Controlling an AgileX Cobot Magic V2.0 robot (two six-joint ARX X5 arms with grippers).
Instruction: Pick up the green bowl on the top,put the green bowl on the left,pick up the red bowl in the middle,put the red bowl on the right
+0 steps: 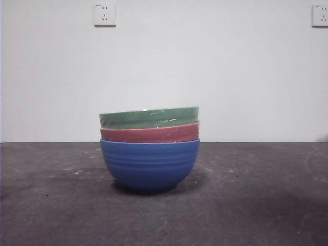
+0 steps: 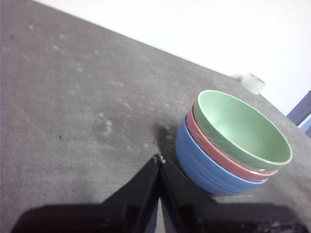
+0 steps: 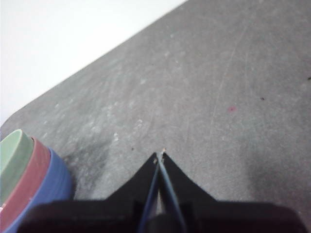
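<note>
Left hand [image 2: 159, 162] closed, away from the stacked green bowl [image 2: 243, 128].

The green bowl [image 1: 149, 118] is a glossy muted green (paler, almost mint, on its inside in the left wrist view), the red bowl [image 1: 149, 134] under it a dusty pinkish red, and the blue bowl [image 1: 149, 165] at the bottom a saturated blue with faint horizontal ribs. The table [image 1: 51, 205] is dark grey, mottled with pale specks and scuffs, with one small reddish spot in the right wrist view. Behind it the wall [image 1: 230, 77] is plain white, carrying two white sockets [image 1: 104, 14], and both the left gripper [image 2: 159, 160] and the right gripper [image 3: 159, 156] are black.
</note>
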